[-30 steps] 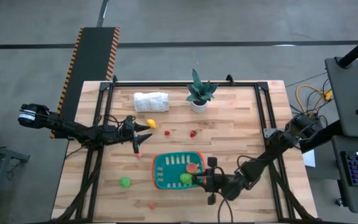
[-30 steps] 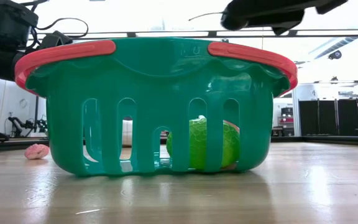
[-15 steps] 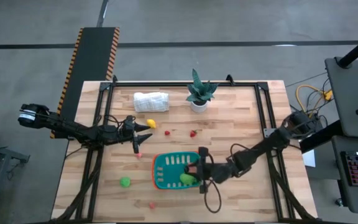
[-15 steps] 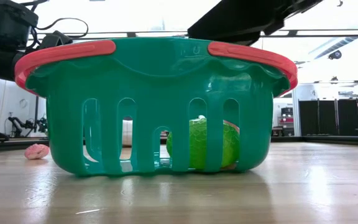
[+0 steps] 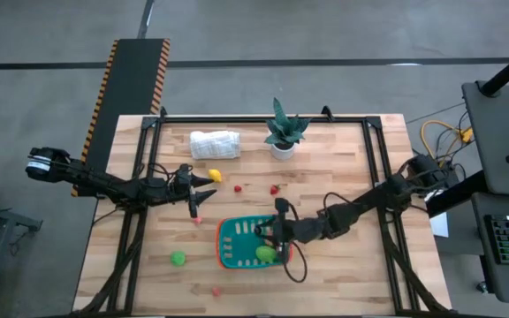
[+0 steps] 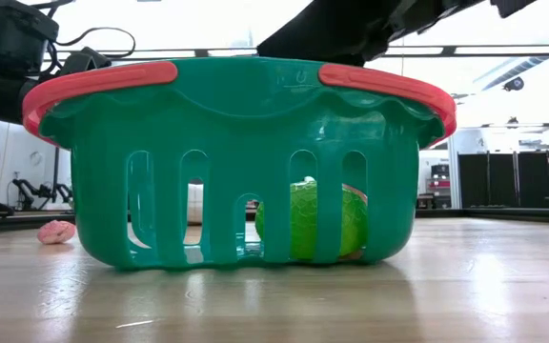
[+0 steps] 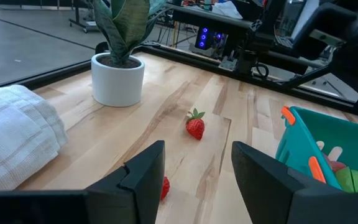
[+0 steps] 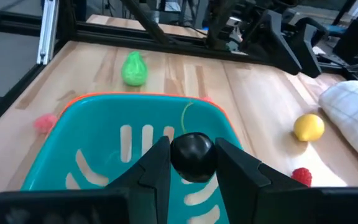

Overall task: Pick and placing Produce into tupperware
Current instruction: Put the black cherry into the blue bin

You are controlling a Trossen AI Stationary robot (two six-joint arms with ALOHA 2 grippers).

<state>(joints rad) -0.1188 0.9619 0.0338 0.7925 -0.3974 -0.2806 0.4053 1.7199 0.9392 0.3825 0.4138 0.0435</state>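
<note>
The tupperware [image 5: 241,242] is teal with an orange-red rim and stands at the near middle of the table. It also shows in the low view [image 6: 246,162]. A green fruit [image 5: 264,253] lies in it. My right gripper [image 5: 269,232] is over it, shut on a small dark round fruit [image 8: 192,155]. My left gripper [image 5: 201,193] is open and empty, left of the middle. A yellow lemon [image 5: 214,176], a strawberry [image 7: 195,126], another red fruit [image 5: 238,187], a green pear [image 5: 178,258] and a pink piece [image 5: 216,290] lie on the table. My right gripper pinches the dark round fruit by its two opposite sides [image 8: 175,160] between its two fingers. The fingers [image 8: 235,163] come slanting down from the table's right. The fruit is lifted clear, above the teal floor of the tupperware [image 8: 117,155].
A potted green plant [image 5: 283,132] and a rolled white cloth [image 5: 215,144] stand at the far side. A small red piece [image 5: 196,218] lies near my left gripper. A dark metal frame [image 5: 374,150] runs along the table's edges.
My right gripper has gone toward the table's left edge and a little toward the far edge, from the tupperware's near right corner to over its inside. The tupperware and the fruit in it have stayed put.
</note>
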